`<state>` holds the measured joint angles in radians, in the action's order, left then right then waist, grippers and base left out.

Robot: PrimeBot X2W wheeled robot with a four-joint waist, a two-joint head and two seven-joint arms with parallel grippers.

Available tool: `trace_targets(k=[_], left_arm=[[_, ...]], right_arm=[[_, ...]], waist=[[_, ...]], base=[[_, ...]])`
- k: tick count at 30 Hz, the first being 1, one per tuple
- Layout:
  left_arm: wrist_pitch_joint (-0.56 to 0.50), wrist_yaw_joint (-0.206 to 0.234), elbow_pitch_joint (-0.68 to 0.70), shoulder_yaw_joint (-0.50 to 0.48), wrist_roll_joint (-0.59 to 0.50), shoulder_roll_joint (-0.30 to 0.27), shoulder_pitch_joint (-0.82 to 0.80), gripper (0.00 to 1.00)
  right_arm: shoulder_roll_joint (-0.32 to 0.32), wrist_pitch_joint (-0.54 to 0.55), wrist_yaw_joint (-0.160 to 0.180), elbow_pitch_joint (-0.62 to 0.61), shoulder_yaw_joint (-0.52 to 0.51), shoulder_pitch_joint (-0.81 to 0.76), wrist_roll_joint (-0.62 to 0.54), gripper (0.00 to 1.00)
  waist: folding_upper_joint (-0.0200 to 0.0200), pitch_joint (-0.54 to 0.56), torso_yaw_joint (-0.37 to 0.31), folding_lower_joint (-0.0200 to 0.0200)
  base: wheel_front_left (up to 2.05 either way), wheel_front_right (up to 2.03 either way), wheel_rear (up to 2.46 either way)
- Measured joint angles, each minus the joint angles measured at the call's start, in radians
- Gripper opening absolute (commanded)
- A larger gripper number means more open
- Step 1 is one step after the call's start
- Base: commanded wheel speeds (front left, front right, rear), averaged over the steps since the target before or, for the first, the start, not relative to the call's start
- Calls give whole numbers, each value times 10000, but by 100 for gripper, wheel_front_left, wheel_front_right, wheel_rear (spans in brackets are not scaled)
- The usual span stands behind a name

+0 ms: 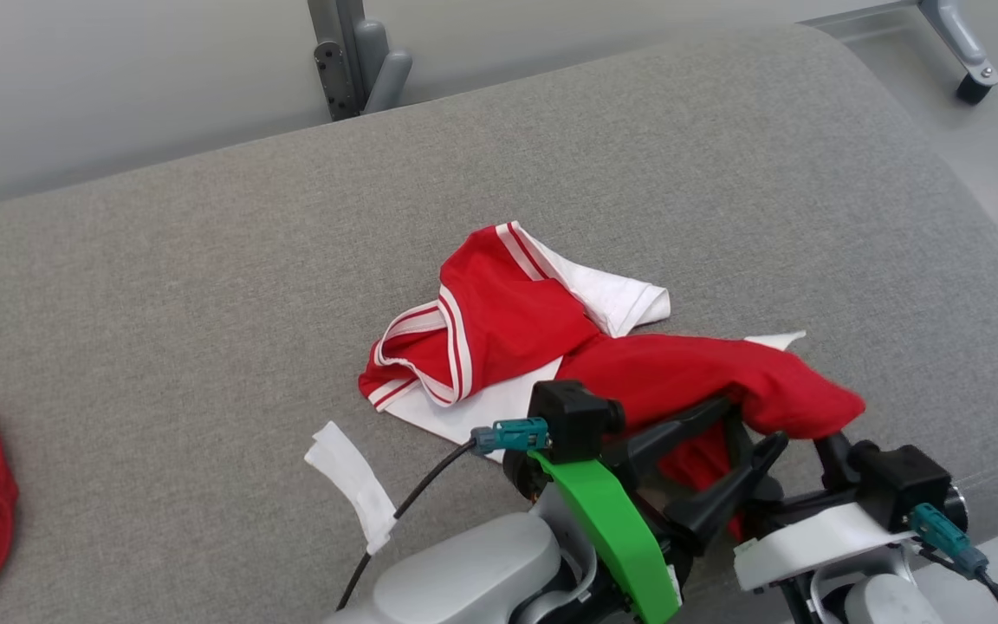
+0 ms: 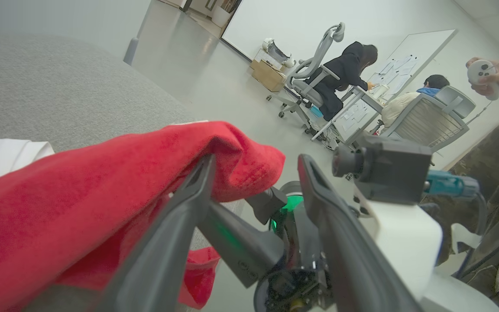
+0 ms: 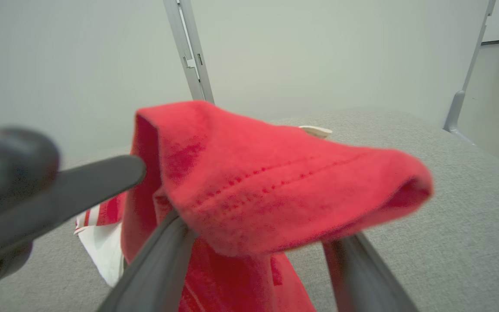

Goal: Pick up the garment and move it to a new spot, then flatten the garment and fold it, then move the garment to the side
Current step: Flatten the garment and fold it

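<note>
So the grey padded worktop [image 1: 204, 286] is taking up most of my head view, and the garment [image 1: 508, 321] is lying crumpled on it near the front edge, right ahead of the arms. I'm reckoning I'm sitting in the pick-up-and-move step, with nothing flattened or folded yet. It's looking like a red jersey with white-striped trim and white panels. It's all bunched up, with one red end lifting off the surface and draping over my fingers. The left claw [image 2: 256, 164] is standing wide open with cloth hanging over one finger. The right claw [image 3: 258, 236] is spreading open too, with the hem resting across both tips and nothing pinched. Next I'm thinking both need to let that hem drop to the table. A little white strip [image 1: 352, 481] is sitting on the cable.
</note>
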<state>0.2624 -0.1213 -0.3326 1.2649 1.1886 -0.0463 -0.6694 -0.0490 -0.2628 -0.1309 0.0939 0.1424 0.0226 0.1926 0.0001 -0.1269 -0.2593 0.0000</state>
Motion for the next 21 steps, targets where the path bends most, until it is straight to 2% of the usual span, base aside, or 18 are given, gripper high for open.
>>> trace_targets(k=[3,6,9,14,18,21], left_arm=[[2,316,-255,-98,-278,-2,-258,100],[2,884,-742,-930,-1423,-6,-318,100],[2,1200,-1133,-2092,-2539,-73,-47,100],[2,1315,-1244,-3603,-4188,-809,748,100],[2,1434,-1492,-3925,-5739,-1574,1034,100],[0,1492,-1918,-3852,-6345,-1894,1065,100]], right_arm=[[-8,0,0,-98,-593,-38,42,100],[-2,0,0,-186,-1223,-198,42,100],[-17,0,0,-272,-1756,-295,38,100],[-4,0,0,-341,-2125,-329,-134,100],[-2,0,0,-408,-2153,-299,-205,100],[-4,0,0,-441,-2144,-273,-207,100]], waist=[[0,-146,31,0],[0,-212,213,0],[0,-218,462,0],[0,-170,864,0],[0,-81,1108,0],[0,-44,1190,0]], base=[[0,0,0],[0,0,0],[0,0,0],[0,0,0],[0,0,0],[0,0,0]])
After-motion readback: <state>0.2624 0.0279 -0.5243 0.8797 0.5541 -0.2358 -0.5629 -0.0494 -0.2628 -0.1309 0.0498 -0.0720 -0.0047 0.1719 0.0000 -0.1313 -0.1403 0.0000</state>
